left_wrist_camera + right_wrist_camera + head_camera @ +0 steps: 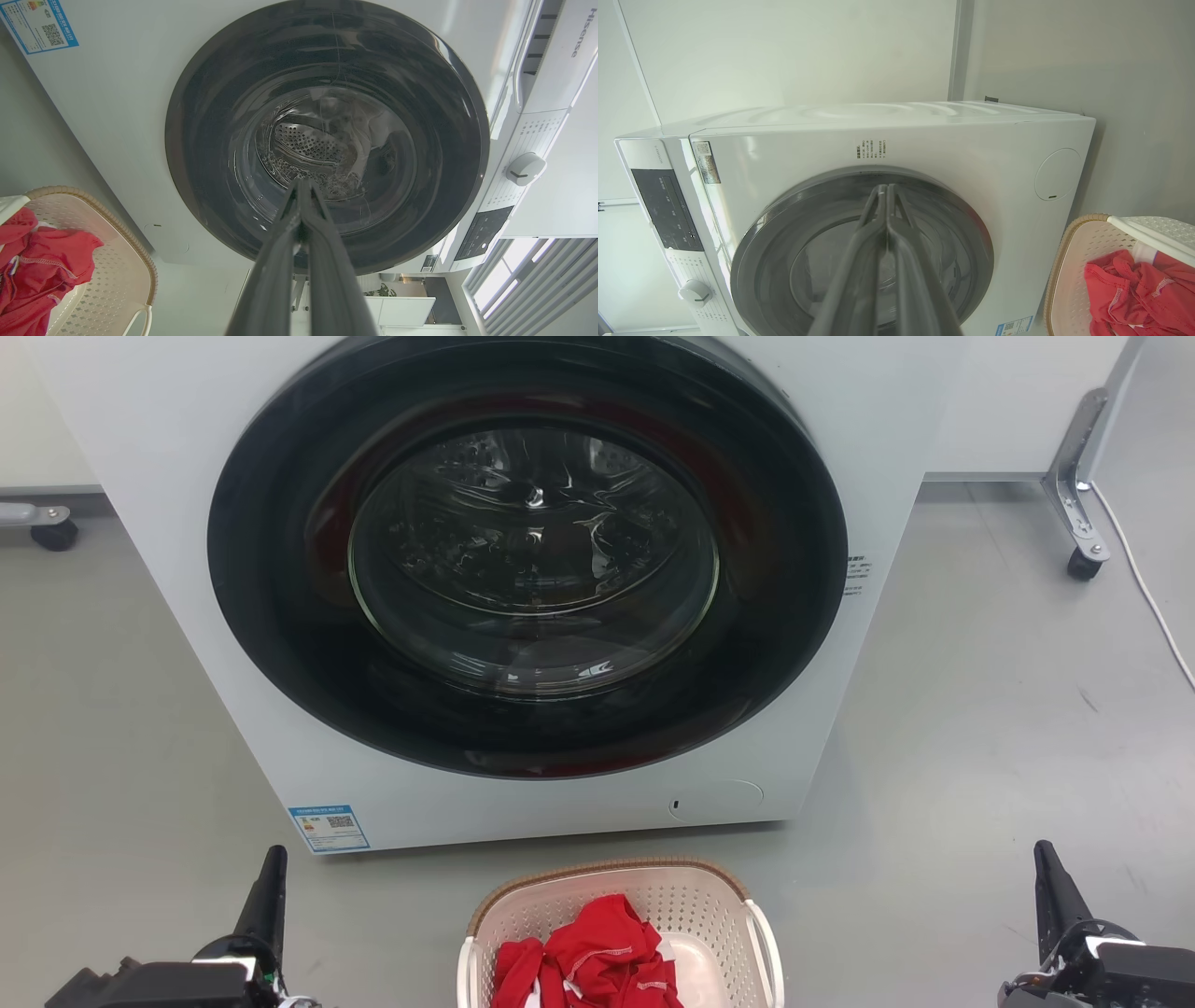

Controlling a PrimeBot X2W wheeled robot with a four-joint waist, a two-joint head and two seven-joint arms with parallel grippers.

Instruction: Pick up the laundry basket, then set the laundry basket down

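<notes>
The laundry basket (695, 905), cream with perforated walls and a brown rim, sits on the floor at the bottom middle of the head view, just in front of the washer. Red clothes (597, 957) lie inside it. The laundry basket (117, 275) is at the lower left of the left wrist view, and the laundry basket (1078, 261) is at the lower right of the right wrist view. My left gripper (273, 873) is shut and empty, well left of the basket. My right gripper (1046, 868) is shut and empty, well right of it. Both point toward the washer.
A white front-loading washer (840, 448) with a dark round door (527, 551) stands right behind the basket. A wheeled metal leg (1074, 495) and a white cable (1144, 583) are at the far right, a caster (51, 527) at the far left. Grey floor lies either side of the basket.
</notes>
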